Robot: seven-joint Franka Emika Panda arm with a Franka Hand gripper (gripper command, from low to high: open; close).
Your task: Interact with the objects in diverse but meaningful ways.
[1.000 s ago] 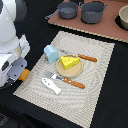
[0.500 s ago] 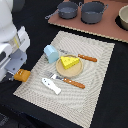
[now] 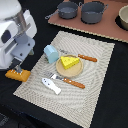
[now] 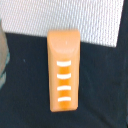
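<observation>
Bread loaf (image 4: 63,70) lay flat on the dark table (image 3: 107,100), touching the placemat (image 3: 95,75) edge | arm above, presumably aligning for pickup | jaws were wide open.

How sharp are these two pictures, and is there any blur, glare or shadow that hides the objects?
Exterior view: soft and low in detail, evenly lit, no glare; the cheese wedge and blue block stay readable, and the arm partly covers the bread loaf. Wrist view: the bread loaf is blurred at its edges, and its pale score marks look smeared.
</observation>
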